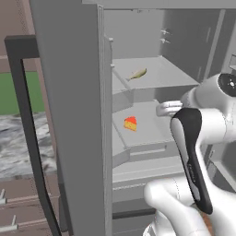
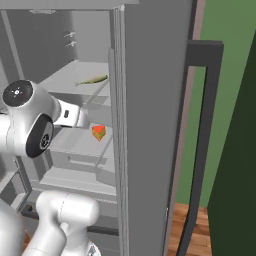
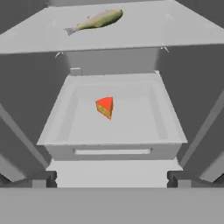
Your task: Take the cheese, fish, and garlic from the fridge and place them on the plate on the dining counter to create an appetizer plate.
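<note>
Cheese [image 3: 105,107] sits in a fridge [image 1: 73,115] drawer straight ahead of the spread, empty tool [image 3: 112,178].

Fridge [image 1: 69,115] matt grey, smooth; handle [image 1: 25,124] matt dark; cheese [image 3: 105,107] waxy; fish [image 3: 96,20] dull, smooth.

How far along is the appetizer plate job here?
Done: the fridge stands open. In hand: nothing; the open pincer faces the cheese in its drawer. Left: the cheese and the fish on the shelf above are both untouched; garlic and plate are unconfirmed from these views.
</note>
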Available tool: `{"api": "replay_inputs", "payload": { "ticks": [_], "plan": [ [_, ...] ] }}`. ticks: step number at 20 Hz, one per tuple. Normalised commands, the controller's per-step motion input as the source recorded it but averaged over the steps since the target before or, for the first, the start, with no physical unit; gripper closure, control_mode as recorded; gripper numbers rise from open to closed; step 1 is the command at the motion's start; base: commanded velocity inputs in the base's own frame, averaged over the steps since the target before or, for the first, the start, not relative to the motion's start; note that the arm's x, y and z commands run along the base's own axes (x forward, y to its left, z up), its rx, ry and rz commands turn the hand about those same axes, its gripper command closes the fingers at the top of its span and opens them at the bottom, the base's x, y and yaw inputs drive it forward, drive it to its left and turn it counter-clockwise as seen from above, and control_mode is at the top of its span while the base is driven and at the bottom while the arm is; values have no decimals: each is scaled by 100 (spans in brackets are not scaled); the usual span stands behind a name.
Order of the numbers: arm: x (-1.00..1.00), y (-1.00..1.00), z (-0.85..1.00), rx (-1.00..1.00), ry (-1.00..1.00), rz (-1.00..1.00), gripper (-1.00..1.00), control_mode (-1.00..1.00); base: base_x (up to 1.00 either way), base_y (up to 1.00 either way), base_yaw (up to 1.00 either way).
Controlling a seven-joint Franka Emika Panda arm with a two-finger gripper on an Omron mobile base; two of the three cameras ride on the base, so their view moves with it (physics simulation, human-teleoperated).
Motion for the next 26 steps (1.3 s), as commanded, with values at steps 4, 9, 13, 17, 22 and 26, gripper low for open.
{"api": "replay_inputs", "payload": {
  "ticks": [4, 9, 13, 17, 22, 26],
  "plan": [
    [40, 0, 10, 9, 0, -21, -100, -100, 0, 0, 0],
    [29, 0, 20, 11, 0, -11, -100, -100, 0, 0, 0],
    [40, 0, 12, 9, 0, -2, -100, -100, 0, 0, 0],
    [42, 3, 0, 1, 0, -1, -100, -100, 0, 0, 0],
    [34, 1, 3, 0, 0, -5, -100, -100, 0, 0, 0],
    [21, 11, 27, 0, 0, -7, -100, -100, 0, 0, 0]
  ]
}}
